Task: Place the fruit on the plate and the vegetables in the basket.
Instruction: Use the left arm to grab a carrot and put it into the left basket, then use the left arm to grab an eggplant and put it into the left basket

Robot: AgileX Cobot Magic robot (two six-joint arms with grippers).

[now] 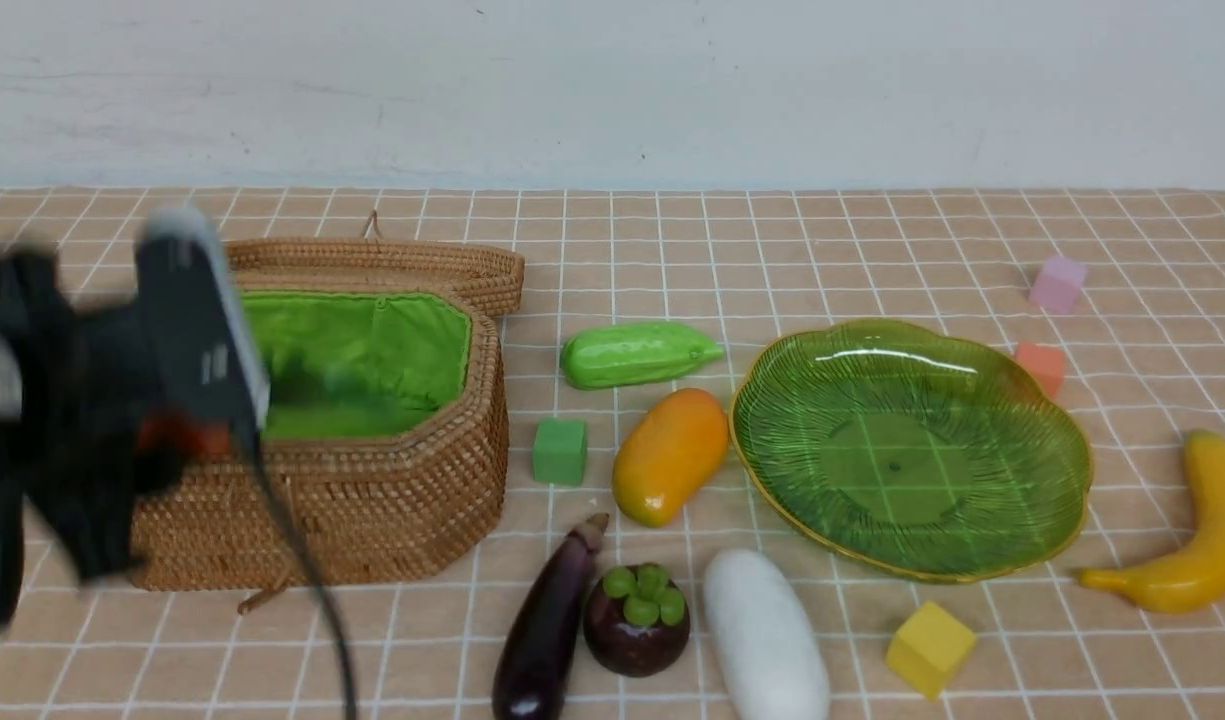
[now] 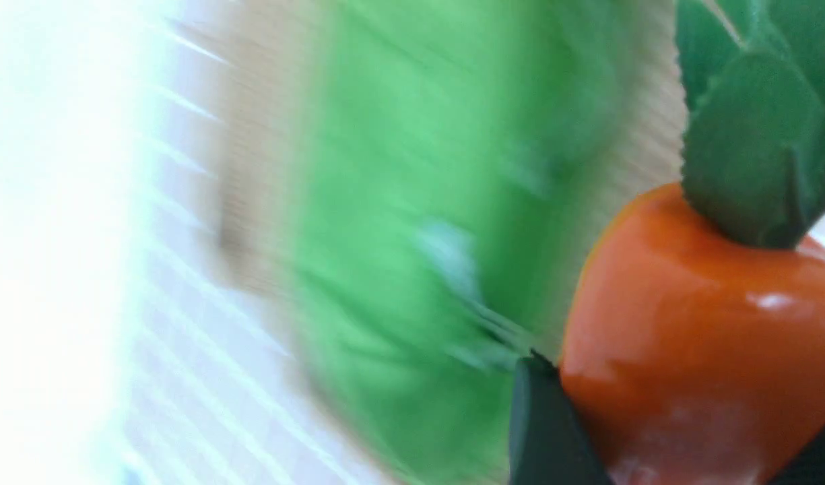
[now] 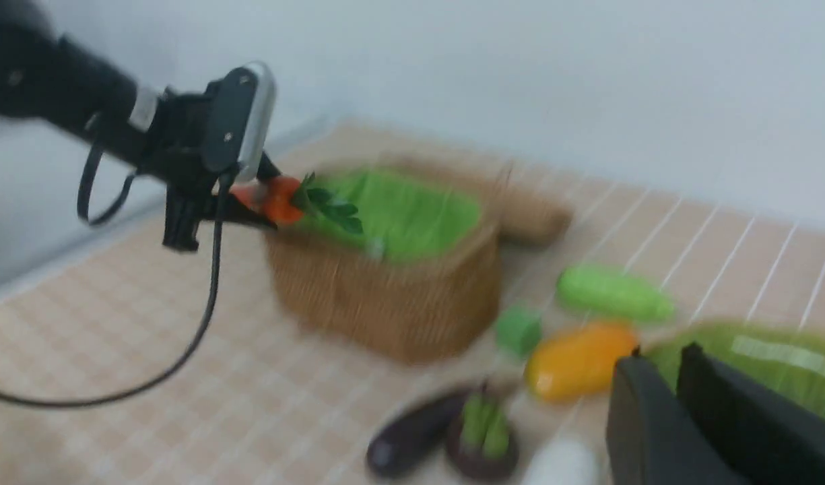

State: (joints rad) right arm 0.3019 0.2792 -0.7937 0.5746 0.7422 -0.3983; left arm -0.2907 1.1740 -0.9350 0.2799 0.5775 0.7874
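My left pincer [image 2: 661,431] hugs the orange carrot [image 2: 695,337] (leaves and all) — the big basket [image 1: 402,500] sits at nine o'clock.

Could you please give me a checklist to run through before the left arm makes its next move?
- Carrot gripped by the left gripper: ok, between its fingers.
- Basket open: ok, green lining exposed.
- Carrot inside the basket: not ok, held up at the rim.
- Plate ready for fruit: ok, nothing on it.
- Right gripper away from the basket: ok, well apart.
- Carrot grip secure enough to carry: cannot tell.
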